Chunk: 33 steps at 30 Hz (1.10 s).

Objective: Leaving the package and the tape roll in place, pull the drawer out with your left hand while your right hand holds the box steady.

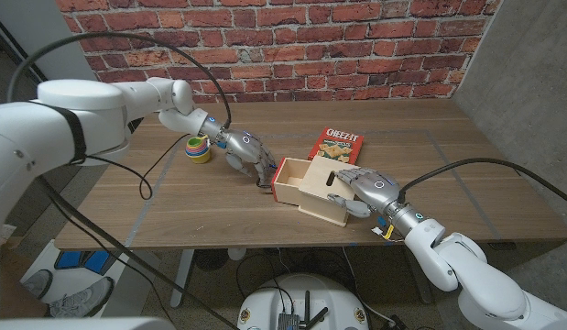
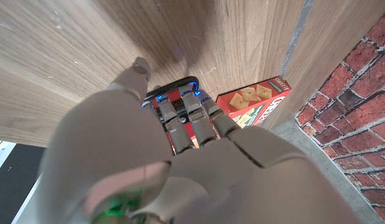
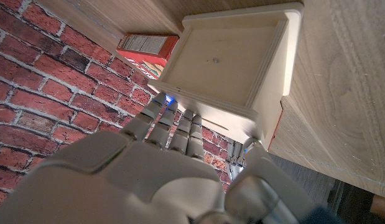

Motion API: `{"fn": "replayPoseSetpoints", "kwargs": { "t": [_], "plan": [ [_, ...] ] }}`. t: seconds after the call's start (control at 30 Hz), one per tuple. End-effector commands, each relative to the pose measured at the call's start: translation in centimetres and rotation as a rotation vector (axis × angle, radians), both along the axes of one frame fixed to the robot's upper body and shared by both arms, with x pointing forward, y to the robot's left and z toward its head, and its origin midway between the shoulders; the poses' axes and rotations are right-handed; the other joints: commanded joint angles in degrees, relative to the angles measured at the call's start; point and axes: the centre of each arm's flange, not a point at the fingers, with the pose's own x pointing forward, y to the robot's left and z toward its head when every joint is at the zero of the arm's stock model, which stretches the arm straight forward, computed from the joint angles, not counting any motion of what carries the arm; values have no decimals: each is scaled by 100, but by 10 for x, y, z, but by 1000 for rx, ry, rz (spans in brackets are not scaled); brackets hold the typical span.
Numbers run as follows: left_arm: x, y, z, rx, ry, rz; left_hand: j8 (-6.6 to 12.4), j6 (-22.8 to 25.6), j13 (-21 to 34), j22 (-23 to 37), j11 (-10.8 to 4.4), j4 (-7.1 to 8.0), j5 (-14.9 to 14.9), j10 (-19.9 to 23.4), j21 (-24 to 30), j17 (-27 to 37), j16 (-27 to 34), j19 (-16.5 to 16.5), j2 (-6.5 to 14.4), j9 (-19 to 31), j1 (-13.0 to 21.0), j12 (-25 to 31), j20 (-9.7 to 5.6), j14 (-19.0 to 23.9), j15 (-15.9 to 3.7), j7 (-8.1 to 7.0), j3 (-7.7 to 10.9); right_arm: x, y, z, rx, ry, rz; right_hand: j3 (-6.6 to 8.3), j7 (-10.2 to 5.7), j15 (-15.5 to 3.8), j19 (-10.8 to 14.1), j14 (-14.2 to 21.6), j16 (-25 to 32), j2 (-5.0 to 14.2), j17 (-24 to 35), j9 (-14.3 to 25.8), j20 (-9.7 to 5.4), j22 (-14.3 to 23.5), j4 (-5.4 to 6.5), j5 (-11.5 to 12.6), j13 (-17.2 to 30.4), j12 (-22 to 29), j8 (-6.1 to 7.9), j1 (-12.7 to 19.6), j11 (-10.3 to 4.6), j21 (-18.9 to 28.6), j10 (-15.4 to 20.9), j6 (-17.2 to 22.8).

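**Drawer partly out, box braced**

You are working a pale plywood box [image 1: 327, 194] at the middle of the wooden table [image 1: 466, 165], and its shallow, red-fronted wooden drawer [image 1: 289, 175] is already showing open on the side facing your left arm. Your right hand [image 1: 367, 191] is lying over the box's top with its thumb at the near side, clamped on the box and bracing it. Your left hand [image 1: 249, 152] is hanging just beside the drawer's front, fingers curled together; they are hooking the drawer.

The risks from here: if your right hand is pressing too lightly, the whole box is likely to slide toward your left arm along with the drawer. If your left fingers have only a shallow hold on the front, they may slip off. Pulling too far could bring the drawer right out of its shell. A wide swing of the left arm could nudge the tape roll behind it.

The count: one box, one drawer, one red Cheez-It cracker package [image 1: 336, 145] lying flat just behind the box, and one multicoloured tape roll [image 1: 200, 148] well apart from the box, beyond your left hand.
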Motion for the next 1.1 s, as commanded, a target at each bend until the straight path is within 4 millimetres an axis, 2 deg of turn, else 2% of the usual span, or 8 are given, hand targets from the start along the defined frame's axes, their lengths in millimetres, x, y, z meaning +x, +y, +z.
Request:
{"fn": "replayPoseSetpoints", "kwargs": {
  "t": [0.03,0.43,1.1],
  "plan": [
    [4,7,5,17,-25,28,-30,66,16,22,13,7,24,66,24,9,-26,33,8,27,25,-7,-897,61,-987,8,-6,3,2,2,-10,-7,4,45,4,-251,60,40,23,190,0,14,-343,27,9,-12,15,42,-2,3,13,31,71,50],
    [7,8,12,32,-50,44,-34,76,17,22,13,8,23,73,24,6,-30,33,13,28,25,-8,-898,72,-988,2,-6,4,6,3,-12,-8,5,41,12,-245,68,11,17,185,16,14,-365,28,12,-20,15,42,1,-13,24,28,85,72],
    [7,12,19,38,-61,52,-38,99,17,21,12,5,23,94,23,6,-29,36,25,30,31,-7,-897,108,-989,-10,-2,3,2,3,-7,-22,-5,45,14,-229,68,-16,16,192,34,14,-362,28,-6,-24,17,37,-5,-5,10,20,84,76]
  ]
}}
